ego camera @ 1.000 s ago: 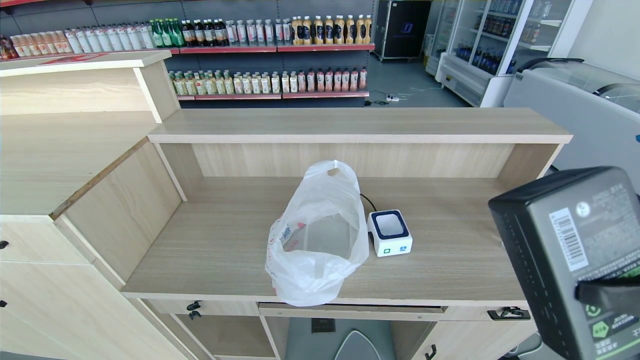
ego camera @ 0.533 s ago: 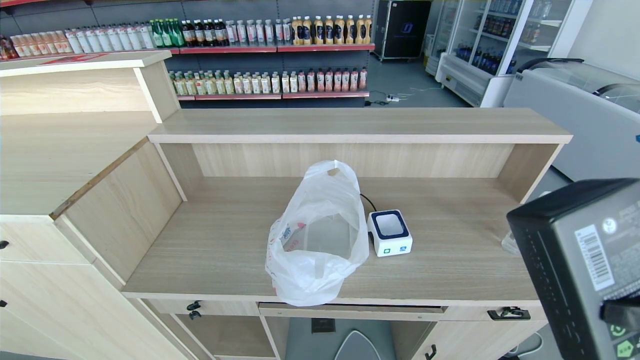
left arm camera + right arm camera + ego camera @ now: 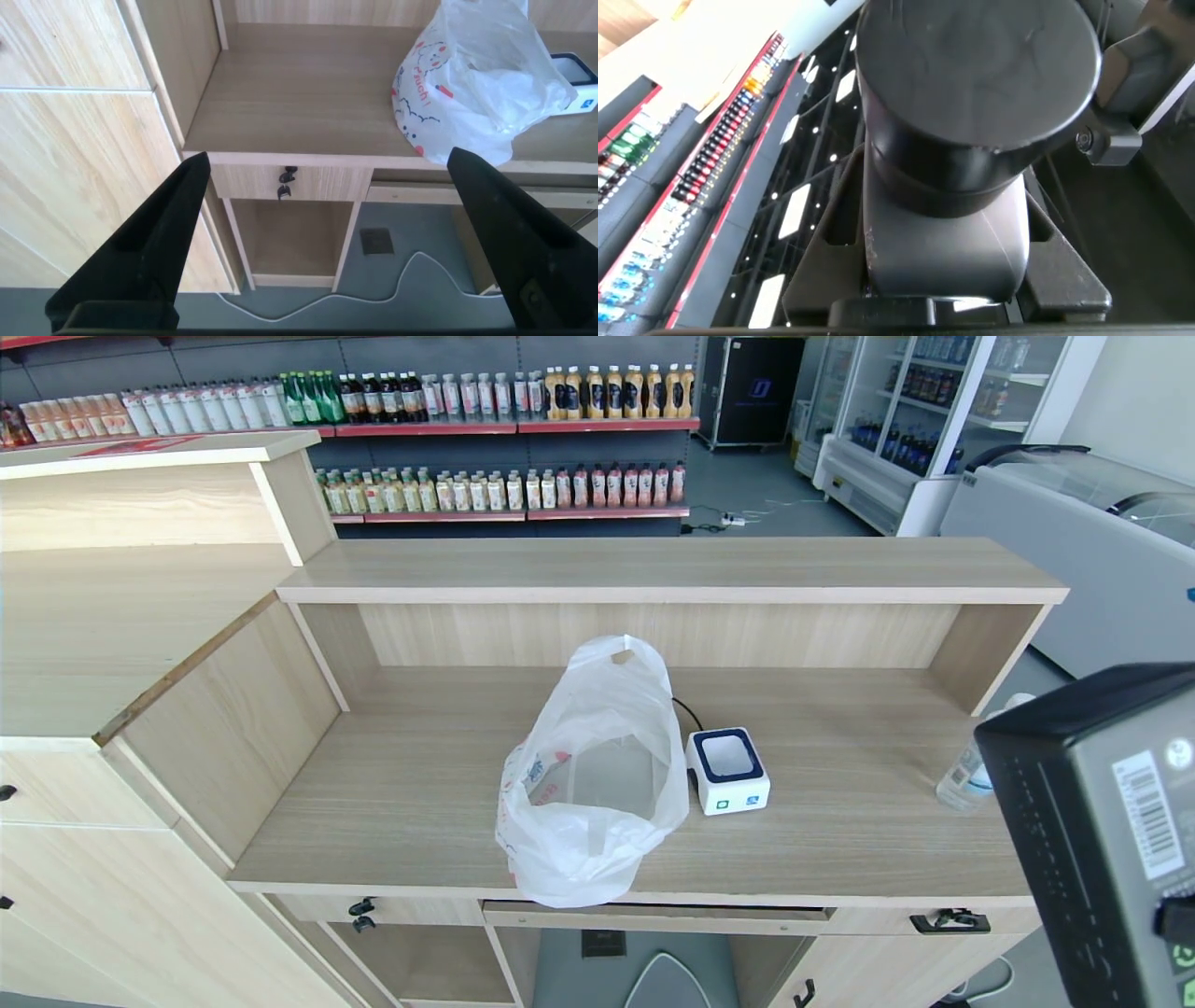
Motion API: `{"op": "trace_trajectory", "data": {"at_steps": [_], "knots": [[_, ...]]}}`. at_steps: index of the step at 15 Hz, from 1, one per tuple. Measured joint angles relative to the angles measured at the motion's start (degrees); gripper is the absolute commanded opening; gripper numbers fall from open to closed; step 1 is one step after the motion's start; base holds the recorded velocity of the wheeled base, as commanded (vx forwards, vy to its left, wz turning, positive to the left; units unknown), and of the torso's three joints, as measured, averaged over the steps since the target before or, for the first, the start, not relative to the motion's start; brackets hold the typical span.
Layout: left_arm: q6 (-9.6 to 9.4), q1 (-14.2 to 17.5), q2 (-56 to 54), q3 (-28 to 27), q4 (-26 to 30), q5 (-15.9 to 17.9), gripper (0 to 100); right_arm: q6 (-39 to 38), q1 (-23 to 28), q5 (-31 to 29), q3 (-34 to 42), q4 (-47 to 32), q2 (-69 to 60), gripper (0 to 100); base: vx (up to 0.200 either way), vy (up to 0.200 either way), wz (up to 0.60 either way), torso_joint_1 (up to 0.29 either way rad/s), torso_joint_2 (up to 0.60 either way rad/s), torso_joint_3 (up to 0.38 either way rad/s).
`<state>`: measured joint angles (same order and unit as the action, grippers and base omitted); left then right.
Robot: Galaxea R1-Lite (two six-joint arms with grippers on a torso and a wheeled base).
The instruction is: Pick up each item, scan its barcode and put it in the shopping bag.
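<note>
A scan may be missed, because the barcode [image 3: 1146, 812] on the dark carton [image 3: 1074, 859] is turned upward, not toward the scanner [image 3: 728, 770]. The carton is pinched inside the right gripper [image 3: 945, 280], and the scanner lies well to that gripper's left. The left gripper [image 3: 336, 233] is spread, with the shopping bag [image 3: 588, 784] ahead of it.

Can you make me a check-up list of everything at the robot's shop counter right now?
Surface: wooden counter, bare wood.
Job's things: white shopping bag with its mouth open; scanner right beside it; dark box with its barcode showing, held up at the right; clear bottle on the counter's right end.
Clutter: nothing seen.
Grippers: left gripper open, holding nothing; right gripper shut on the dark box.
Cables: black cable behind the scanner.
Surroundings: drink shelves, fridges.
</note>
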<state>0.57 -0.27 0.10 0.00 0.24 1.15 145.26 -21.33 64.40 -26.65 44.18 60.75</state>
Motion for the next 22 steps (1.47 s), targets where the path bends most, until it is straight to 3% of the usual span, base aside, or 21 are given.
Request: {"op": "trace_trajectory", "data": {"at_steps": [4, 6, 8, 9, 12, 14, 15, 19, 22], "knots": [[0.00, 0.0, 0.0, 0.0, 0.0, 0.0, 100, -1.8, 0.0, -0.3, -0.1, -0.5, -0.3, 0, 0.000, 0.000, 0.00, 0.000, 0.00, 0.000], [0.02, 0.0, 0.0, 0.0, 0.0, 0.0, 100, -12.2, 0.9, -3.0, -0.5, -3.8, -0.1, 0, 0.000, 0.000, 0.00, 0.000, 0.00, 0.000], [0.00, 0.0, 0.0, 0.0, 0.0, 0.0, 100, -36.1, 5.9, -11.9, -0.6, -8.1, -0.1, 0, 0.000, 0.000, 0.00, 0.000, 0.00, 0.000], [0.00, 0.0, 0.0, 0.0, 0.0, 0.0, 100, -50.5, 8.8, -19.3, -0.7, -9.6, -0.2, 0, 0.000, 0.000, 0.00, 0.000, 0.00, 0.000], [0.02, 0.0, 0.0, 0.0, 0.0, 0.0, 100, -87.0, 16.3, -53.2, -1.0, -12.1, -0.5, 0, 0.000, 0.000, 0.00, 0.000, 0.00, 0.000], [0.02, 0.0, 0.0, 0.0, 0.0, 0.0, 100, -109.5, 19.4, -61.0, -1.7, -11.3, 0.2, 0, 0.000, 0.000, 0.00, 0.000, 0.00, 0.000], [0.02, 0.0, 0.0, 0.0, 0.0, 0.0, 100, -115.6, 21.5, -62.4, -1.9, -9.7, 1.0, 0, 0.000, 0.000, 0.00, 0.000, 0.00, 0.000], [0.02, 0.0, 0.0, 0.0, 0.0, 0.0, 100, -115.7, 36.6, -64.7, 0.7, -5.3, 6.0, 0, 0.000, 0.000, 0.00, 0.000, 0.00, 0.000], [0.00, 0.0, 0.0, 0.0, 0.0, 0.0, 100, -115.3, 40.8, -64.6, 1.6, -0.5, 9.6, 0, 0.000, 0.000, 0.00, 0.000, 0.00, 0.000]]}}
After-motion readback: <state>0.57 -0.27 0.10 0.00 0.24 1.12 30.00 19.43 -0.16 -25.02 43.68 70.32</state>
